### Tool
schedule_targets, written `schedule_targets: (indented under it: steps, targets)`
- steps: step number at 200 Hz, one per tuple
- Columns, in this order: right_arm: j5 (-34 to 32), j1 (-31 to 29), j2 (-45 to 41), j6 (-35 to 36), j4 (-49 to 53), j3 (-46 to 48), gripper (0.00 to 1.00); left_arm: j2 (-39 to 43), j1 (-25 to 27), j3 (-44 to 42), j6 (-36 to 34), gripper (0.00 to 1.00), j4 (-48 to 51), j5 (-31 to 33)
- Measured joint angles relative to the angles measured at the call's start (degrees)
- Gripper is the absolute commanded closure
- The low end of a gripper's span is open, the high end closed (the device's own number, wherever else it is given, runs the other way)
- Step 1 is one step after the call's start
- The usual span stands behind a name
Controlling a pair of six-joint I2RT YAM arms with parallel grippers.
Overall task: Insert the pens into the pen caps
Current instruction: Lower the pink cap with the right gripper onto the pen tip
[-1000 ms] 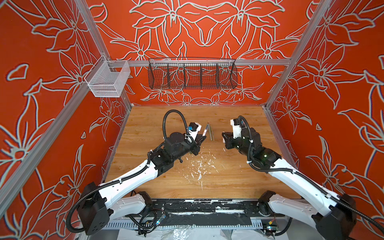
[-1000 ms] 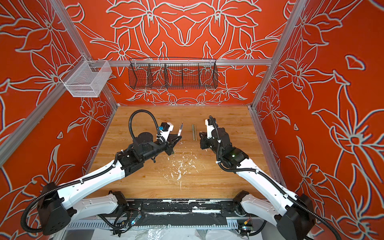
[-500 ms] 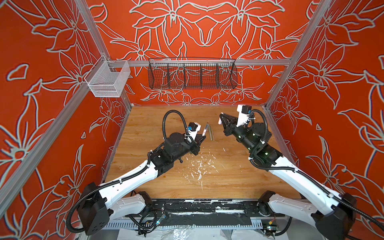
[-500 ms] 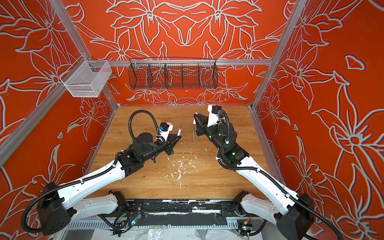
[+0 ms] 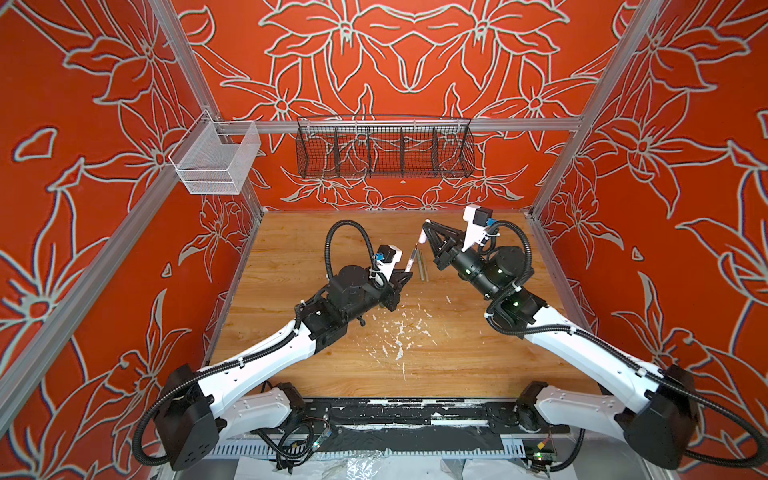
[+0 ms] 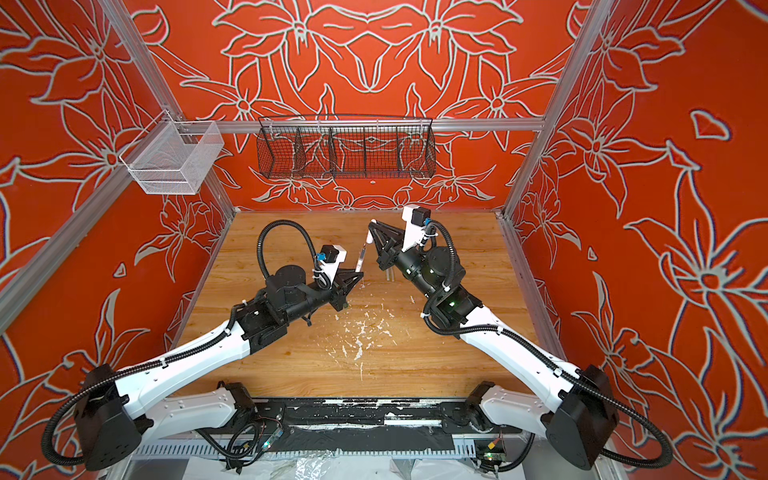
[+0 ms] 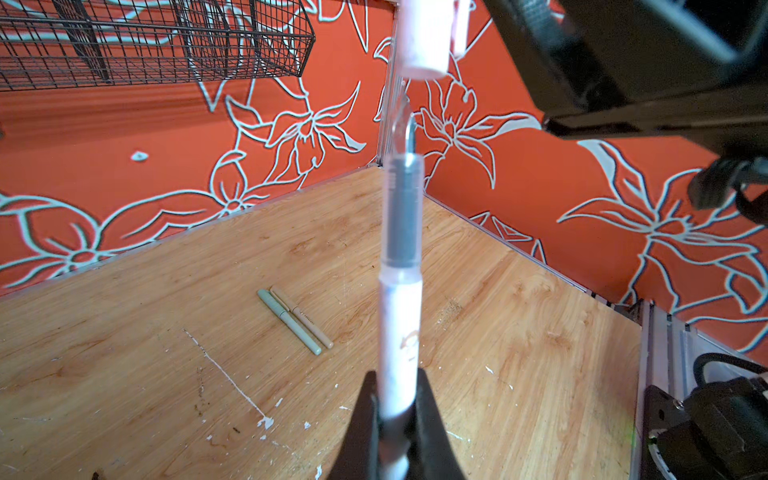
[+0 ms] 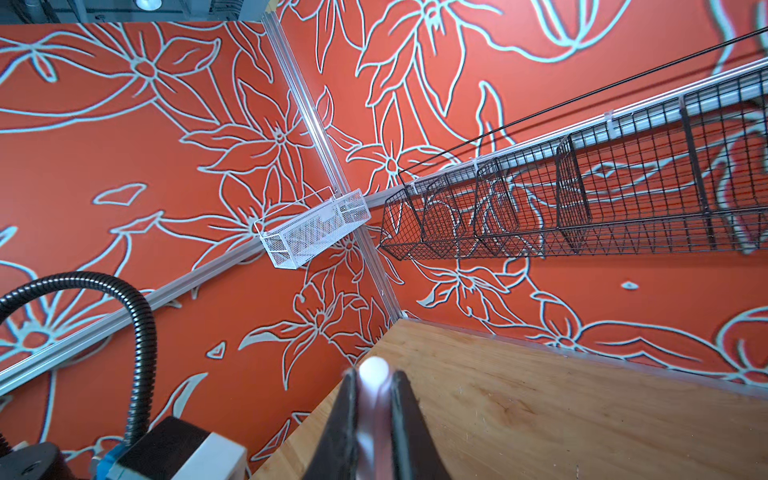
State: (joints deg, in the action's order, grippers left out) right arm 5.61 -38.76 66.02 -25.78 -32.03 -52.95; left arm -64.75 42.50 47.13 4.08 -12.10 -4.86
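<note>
L gripper point(image 7: 397, 399) clamped on pale pink pen point(image 7: 401, 324), tip up, R gripper point(image 8: 374, 386) pinching pale pink cap point(image 7: 424, 37) just above tip, not touching, light green pen point(image 7: 291, 322) + tan pen point(image 7: 303, 318) lying side by side on wood table point(image 7: 124, 353), far centre

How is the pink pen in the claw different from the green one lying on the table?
The pink pen stands up in the air, pinched by the left claw; the green pen lies flat on the table, ungripped. The pink pen's dark writing end is bare, its pink cap held just beyond it by the right claw; the green pen looks already capped. Both are slim, pastel-coloured pens.
</note>
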Motion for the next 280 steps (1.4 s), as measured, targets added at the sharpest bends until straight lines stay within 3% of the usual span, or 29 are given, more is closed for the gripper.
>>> schedule_targets:
  steps: [280]
  targets:
    - [2.36, -0.22, 1.7, -3.37, 0.55, 0.7, 0.91, 0.0, 0.0, 0.0, 0.02, 1.0, 0.0, -0.26]
